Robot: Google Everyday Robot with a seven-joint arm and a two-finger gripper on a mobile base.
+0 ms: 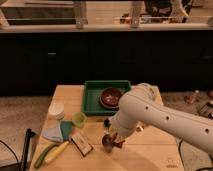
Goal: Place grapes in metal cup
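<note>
The metal cup [107, 142] is small, grey and dark inside, and stands upright on the wooden table [150, 155] near its front middle. My gripper [114, 139] hangs from the white arm [150, 112], just right of the cup in the view and well above the table. A small dark lump that looks like the grapes [106, 121] lies on the table just behind the cup, against the arm's left edge. A small orange-red thing [119, 144] shows at the gripper's tip.
A green tray [95, 97] at the back holds a dark red bowl [111, 96]. On the left are a light green cup [78, 119], a white cup [56, 110], a blue-green cloth [59, 131], a brown packet [81, 144] and a green and a yellow long item [50, 153].
</note>
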